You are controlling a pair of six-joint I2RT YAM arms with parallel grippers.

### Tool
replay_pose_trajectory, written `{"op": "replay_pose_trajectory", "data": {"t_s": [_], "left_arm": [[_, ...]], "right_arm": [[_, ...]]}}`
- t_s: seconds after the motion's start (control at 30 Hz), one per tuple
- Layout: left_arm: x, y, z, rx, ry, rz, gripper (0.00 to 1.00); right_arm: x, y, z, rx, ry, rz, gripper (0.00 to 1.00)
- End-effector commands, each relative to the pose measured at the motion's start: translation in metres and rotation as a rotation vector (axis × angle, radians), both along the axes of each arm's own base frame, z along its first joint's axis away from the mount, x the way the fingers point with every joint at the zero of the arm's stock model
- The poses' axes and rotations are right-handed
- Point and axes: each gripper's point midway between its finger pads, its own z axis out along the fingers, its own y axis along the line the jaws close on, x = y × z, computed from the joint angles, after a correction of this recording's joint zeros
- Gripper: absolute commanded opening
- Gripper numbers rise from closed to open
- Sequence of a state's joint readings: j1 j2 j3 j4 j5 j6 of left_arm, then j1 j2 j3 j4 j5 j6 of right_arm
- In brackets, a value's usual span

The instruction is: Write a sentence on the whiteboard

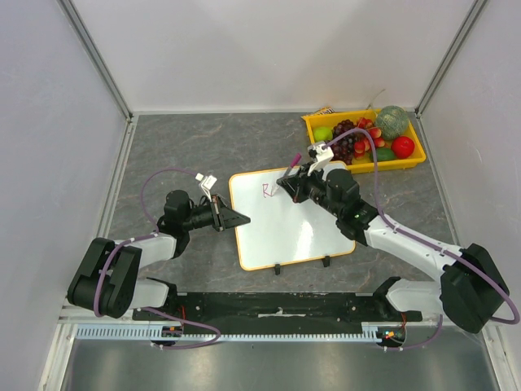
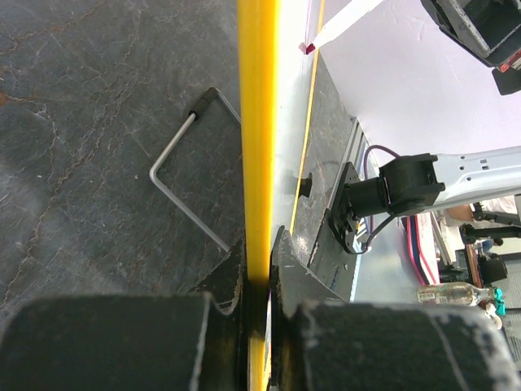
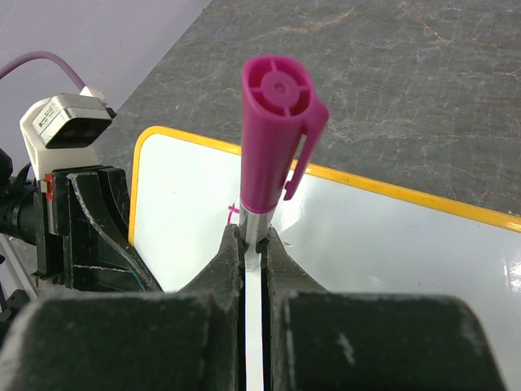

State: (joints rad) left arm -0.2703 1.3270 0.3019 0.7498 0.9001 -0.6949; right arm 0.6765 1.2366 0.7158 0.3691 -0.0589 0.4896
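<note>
The whiteboard (image 1: 285, 232), white with an orange-yellow rim, stands tilted on the grey table. My left gripper (image 1: 240, 218) is shut on its left edge; the left wrist view shows the yellow rim (image 2: 258, 122) clamped between the jaws of the left gripper (image 2: 259, 261). My right gripper (image 1: 291, 186) is shut on a marker (image 3: 277, 130) with a magenta cap on its back end, tip down on the board's upper left. Of the sentence, only a pinkish "R" and a short stroke (image 1: 266, 191) show, also visible beside the marker in the right wrist view (image 3: 234, 213).
A yellow fruit tray (image 1: 308, 122) with grapes, apples and a melon stands at the back right, just behind the right arm. Two black clips (image 1: 277, 268) sit on the board's near edge. A bent metal wire (image 2: 183, 187) props up the board from behind.
</note>
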Motion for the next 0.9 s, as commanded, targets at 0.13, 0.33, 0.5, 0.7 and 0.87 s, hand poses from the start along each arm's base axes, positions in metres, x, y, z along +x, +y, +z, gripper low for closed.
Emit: {"op": "replay_pose_trajectory", "data": {"t_s": [0.13,0.33,0.5,0.7,0.87], "left_arm": [[0.016,0.02,-0.045,0.179,-0.01,0.125,0.02],[0.016,0.019,-0.045,0.179,-0.011,0.122,0.02],[0.016,0.019,-0.045,0.178,-0.01,0.122,0.02],[0.016,0.018,-0.046,0.179,-0.007,0.116,0.02],[0.016,0.019,-0.046,0.177,-0.007,0.118,0.02]], "right_arm": [[0.01,-0.003,0.044,0.048,-0.074,-0.041,0.0],[0.017,-0.005,0.056,0.082,-0.101,-0.065,0.0],[0.026,-0.006,0.058,0.07,-0.108,-0.095,0.0],[0.031,-0.008,0.054,0.079,-0.111,-0.114,0.0],[0.036,-0.009,0.04,0.054,-0.09,-0.123,0.0]]}}
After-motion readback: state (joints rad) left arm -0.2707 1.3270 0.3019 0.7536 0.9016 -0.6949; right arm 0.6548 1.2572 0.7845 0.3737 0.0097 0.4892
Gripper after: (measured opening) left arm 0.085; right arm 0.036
